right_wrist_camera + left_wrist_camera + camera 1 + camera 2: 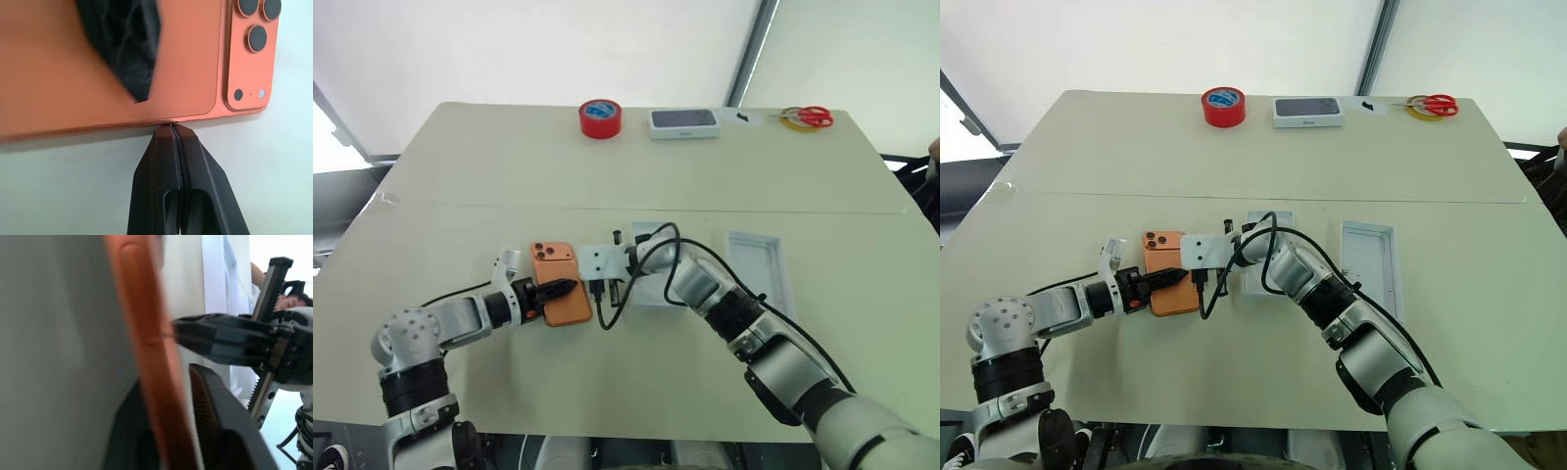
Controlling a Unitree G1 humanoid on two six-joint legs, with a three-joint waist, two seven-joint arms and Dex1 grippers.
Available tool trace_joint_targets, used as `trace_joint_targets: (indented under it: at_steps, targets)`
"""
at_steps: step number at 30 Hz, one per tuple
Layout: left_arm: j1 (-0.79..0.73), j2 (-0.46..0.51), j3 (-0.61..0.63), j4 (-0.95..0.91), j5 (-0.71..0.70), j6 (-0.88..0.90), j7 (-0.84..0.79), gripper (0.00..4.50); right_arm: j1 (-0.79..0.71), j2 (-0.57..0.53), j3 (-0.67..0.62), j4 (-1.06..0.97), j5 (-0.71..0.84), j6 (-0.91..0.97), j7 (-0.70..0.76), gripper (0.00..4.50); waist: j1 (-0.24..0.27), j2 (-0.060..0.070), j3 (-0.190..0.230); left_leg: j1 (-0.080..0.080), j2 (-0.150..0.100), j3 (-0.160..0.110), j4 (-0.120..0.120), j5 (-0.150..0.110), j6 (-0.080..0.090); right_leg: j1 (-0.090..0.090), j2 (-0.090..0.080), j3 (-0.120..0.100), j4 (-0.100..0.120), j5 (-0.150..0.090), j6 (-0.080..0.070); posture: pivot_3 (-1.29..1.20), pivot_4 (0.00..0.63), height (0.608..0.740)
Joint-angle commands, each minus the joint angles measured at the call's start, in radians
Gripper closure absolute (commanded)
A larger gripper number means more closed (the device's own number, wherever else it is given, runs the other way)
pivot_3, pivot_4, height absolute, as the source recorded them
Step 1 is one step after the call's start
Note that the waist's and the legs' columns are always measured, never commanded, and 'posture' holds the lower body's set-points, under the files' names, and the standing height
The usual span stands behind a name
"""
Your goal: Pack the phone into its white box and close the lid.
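At the near middle of the table: both grippers meet on the phone.
Left gripper: reaches in from the robot's left; 1 black finger lies across the phone's orange back and, in the left wrist view, the other sits on the far side of the thin orange edge, so the 2 fingers are pinched narrowly on the phone.
Right gripper: comes in from the robot's right with its 2 fingers pressed together, nothing between them; the joined tips touch the phone's long edge on that side.
Phone: back up just above the table, its cluster of 3 dark lenses at the far corner; it lies between the 2 grippers, the left one over it and the right one butting its side.
White box: just beside the phone on the robot's right, largely covered by the right wrist and its black cable; its inside cannot be made out.
Lid: further right, apart from the box, lying open side up with its plain white interior showing.
Far edge of table: a red tape roll, a closed white box with dark top, and red-handled scissors with a yellowish ring beside them.
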State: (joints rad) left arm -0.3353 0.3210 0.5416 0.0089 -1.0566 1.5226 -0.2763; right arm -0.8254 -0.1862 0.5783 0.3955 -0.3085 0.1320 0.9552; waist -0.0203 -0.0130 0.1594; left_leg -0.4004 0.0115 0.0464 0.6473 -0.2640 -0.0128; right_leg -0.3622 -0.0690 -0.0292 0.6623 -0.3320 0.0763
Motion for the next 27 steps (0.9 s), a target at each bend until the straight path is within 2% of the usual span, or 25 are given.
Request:
trace_joint_targets:
  at_steps: [1,6,7,9,14,15,18,20,21,22,23,26,27]
  targets:
    - [-0.003,-0.007,0.033,0.018,-0.021,-0.005,0.001,3.38,0.005,-0.004,-0.005,-0.023,-0.003,-0.011,-0.006,4.50,-0.001,0.000,0.000,-0.001,0.000,0.000,0.000,0.000,0.000,-0.001,0.000,0.000,0.000,0.000,0.000,0.00,0.150,0.740]
    - [-0.004,-0.013,0.063,0.051,-0.032,-0.008,0.008,3.38,0.005,-0.005,-0.007,-0.027,-0.001,-0.013,-0.008,4.50,-0.001,0.000,0.000,-0.003,0.000,0.000,0.000,0.001,-0.001,-0.004,0.000,0.000,0.000,0.000,0.000,0.00,0.150,0.740]
    - [-0.004,-0.017,0.071,0.057,-0.038,-0.009,0.013,3.90,0.006,-0.004,-0.008,-0.029,0.001,-0.011,-0.007,4.50,0.000,0.000,0.000,-0.003,0.000,0.000,0.000,0.001,-0.001,-0.004,0.000,0.000,0.000,0.000,0.000,0.00,0.150,0.740]
    - [-0.001,-0.020,0.078,0.064,-0.044,-0.012,0.021,4.46,0.007,-0.005,-0.007,-0.031,0.000,-0.012,-0.009,4.50,0.000,0.000,0.000,-0.003,0.000,0.000,0.000,0.001,-0.001,-0.004,0.000,0.000,0.000,0.000,0.000,0.00,0.150,0.740]
    - [0.028,-0.021,0.059,0.033,-0.038,-0.066,0.000,4.46,0.011,-0.002,-0.021,-0.039,0.007,-0.018,-0.026,4.50,-0.002,0.000,0.000,-0.003,0.000,0.000,0.000,0.001,-0.001,-0.004,0.000,0.000,0.000,0.000,0.000,0.00,0.150,0.740]
    - [0.037,-0.020,0.057,0.027,-0.041,-0.072,-0.005,4.46,0.017,-0.001,-0.037,-0.049,0.029,-0.042,-0.028,4.50,-0.002,0.000,0.000,-0.003,0.000,0.000,0.000,0.001,-0.001,-0.004,0.000,0.000,0.000,0.000,0.000,0.00,0.150,0.740]
    - [0.102,-0.019,-0.009,-0.076,0.050,-0.250,-0.051,4.46,0.028,0.016,-0.111,-0.090,0.138,-0.031,-0.002,4.50,-0.004,0.000,0.000,-0.003,0.000,0.000,-0.001,0.001,-0.001,-0.004,0.000,0.000,0.000,0.000,0.000,0.00,0.150,0.740]
    - [0.120,-0.013,-0.015,-0.095,0.016,-0.268,-0.089,4.46,0.024,0.031,-0.205,-0.147,0.291,0.095,0.076,4.50,-0.003,0.000,0.000,-0.004,0.000,0.000,-0.001,0.001,-0.002,-0.005,0.000,0.000,0.000,0.000,0.000,0.00,0.150,0.740]
    - [0.102,-0.015,0.024,-0.053,-0.078,-0.218,-0.095,4.46,0.030,0.020,-0.251,-0.199,0.407,0.164,0.162,4.50,-0.003,0.000,0.000,-0.005,0.001,0.000,-0.001,0.001,-0.002,-0.006,0.000,0.000,0.000,0.000,0.000,0.00,0.150,0.740]
    - [0.084,-0.025,0.061,-0.027,-0.164,-0.196,-0.092,4.50,0.038,-0.009,-0.265,-0.244,0.462,0.224,0.222,3.96,-0.001,0.000,0.000,-0.006,0.001,0.000,-0.001,0.001,-0.002,-0.007,0.000,0.000,0.000,0.000,0.000,0.00,0.150,0.740]
    - [0.074,-0.026,0.072,-0.024,-0.199,-0.190,-0.088,4.50,0.046,-0.040,-0.260,-0.271,0.479,0.260,0.258,3.62,0.000,0.000,0.000,-0.007,0.001,-0.001,-0.001,0.001,-0.002,-0.008,0.000,0.000,0.000,0.000,0.000,0.00,0.150,0.740]
    - [0.062,-0.012,0.025,-0.073,-0.213,-0.193,-0.090,4.50,0.092,-0.125,-0.247,-0.329,0.476,0.252,0.294,2.07,0.006,-0.001,0.001,-0.008,0.001,-0.001,0.000,-0.003,0.006,-0.009,0.000,0.000,0.000,0.000,0.000,0.00,0.150,0.740]
    - [0.061,-0.005,0.000,-0.091,-0.204,-0.200,-0.096,4.50,0.109,-0.150,-0.245,-0.344,0.470,0.226,0.298,2.07,0.007,-0.001,0.001,-0.008,0.001,-0.001,0.000,-0.003,0.006,-0.008,0.000,0.000,-0.002,0.000,0.000,0.00,0.150,0.740]
